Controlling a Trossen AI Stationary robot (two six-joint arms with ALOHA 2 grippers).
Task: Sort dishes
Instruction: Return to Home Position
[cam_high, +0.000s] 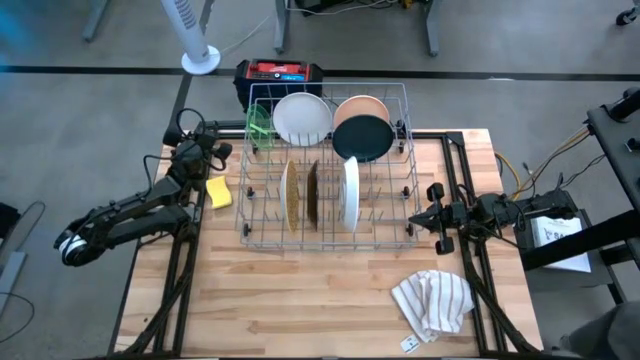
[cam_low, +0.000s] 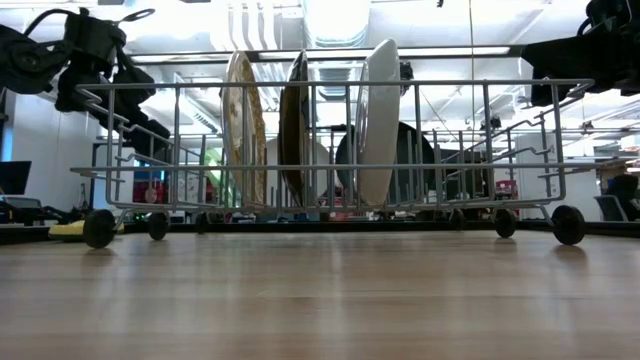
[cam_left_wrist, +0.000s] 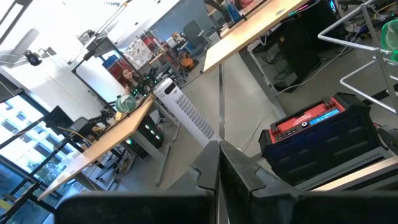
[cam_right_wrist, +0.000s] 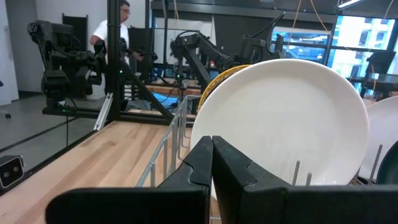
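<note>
High view first: I have the right gripper (cam_high: 420, 217) at the wire dish rack's (cam_high: 325, 240) 3 o'clock, just outside its side wall, fingers pressed together on nothing. In the right wrist view the large white plate (cam_right_wrist: 283, 121) fills the picture straight ahead of the closed fingers (cam_right_wrist: 202, 163), apart from them. The left gripper (cam_high: 207, 143) sits off the rack's 10 o'clock corner, also closed and empty, and its wrist view looks past the joined fingers (cam_left_wrist: 208, 167) to a black-and-red toolbox (cam_left_wrist: 320, 134) beyond the table.

All the dishes I can see are in the rack. Toward 6 o'clock, three plates stand on edge between the tines: the speckled tan plate (cam_high: 290, 195), the brown plate (cam_high: 313, 193) just beside it, then the large white plate (cam_high: 351, 192) toward 3 o'clock. Along the 12 o'clock end, the lime-green translucent dish (cam_high: 260, 125) stands at the corner, then the round white dish (cam_high: 301, 118), the peach bowl (cam_high: 365, 105) and the black dish (cam_high: 362, 138), which overlaps the peach one.

A yellow sponge (cam_high: 219, 192) lies on the wooden table (cam_high: 300, 300) at the rack's 9 o'clock, and a crumpled white cloth (cam_high: 432, 303) lies at 5 o'clock.
</note>
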